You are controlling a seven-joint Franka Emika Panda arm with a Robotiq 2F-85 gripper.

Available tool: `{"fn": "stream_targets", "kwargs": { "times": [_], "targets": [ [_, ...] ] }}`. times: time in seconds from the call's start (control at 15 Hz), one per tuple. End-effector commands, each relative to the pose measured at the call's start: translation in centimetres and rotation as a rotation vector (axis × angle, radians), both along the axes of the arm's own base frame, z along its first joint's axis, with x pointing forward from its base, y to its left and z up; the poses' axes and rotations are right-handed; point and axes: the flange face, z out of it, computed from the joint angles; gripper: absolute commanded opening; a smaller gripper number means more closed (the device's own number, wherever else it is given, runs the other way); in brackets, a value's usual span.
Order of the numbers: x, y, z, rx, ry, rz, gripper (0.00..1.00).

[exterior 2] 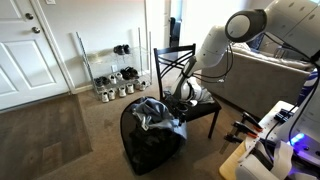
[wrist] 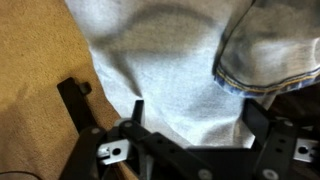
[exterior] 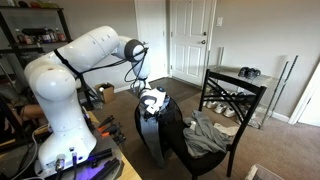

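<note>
1. A white robot arm (exterior: 70,75) reaches down over a black chair (exterior: 238,100) in a carpeted room.
2. The hand (exterior: 150,100) hangs low beside the chair seat. Its black fingers (wrist: 197,120) are spread wide and hold nothing.
3. The grey garment (wrist: 170,70) is the nearest thing, directly beneath the hand. It is pale grey, soft and loosely creased, with no print showing.
4. In both exterior views the grey garment (exterior: 210,135) sits as a crumpled heap at the rim of a black fabric hamper (exterior: 158,130) on the floor, just beside the chair.
5. The wrist view shows a blue, denim-like piece (wrist: 275,50) with a stitched hem lying on the garment, and tan carpet (wrist: 35,70) beside it.
6. An exterior view shows the hamper (exterior 2: 150,148) in full, with the heap (exterior 2: 155,112) at its upper rim; the cloth drapes over that rim.
7. The exterior views alone show the room: a white panelled door (exterior 2: 30,50) and a low rack of shoes (exterior 2: 115,82) behind the chair.
</note>
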Motion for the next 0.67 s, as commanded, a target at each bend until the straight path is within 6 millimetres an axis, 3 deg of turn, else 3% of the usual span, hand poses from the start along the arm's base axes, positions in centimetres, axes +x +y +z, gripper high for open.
{"fn": "stream_targets", "kwargs": {
  "times": [0.0, 0.4, 0.6],
  "targets": [
    [-1.4, -0.4, 0.7, -0.007, -0.042, -0.058, 1.00],
    [-3.3, 2.2, 4.3, -0.047, -0.256, 0.063, 1.00],
    [-5.1, 2.6, 4.8, -0.072, -0.258, -0.028, 1.00]
  ]
}}
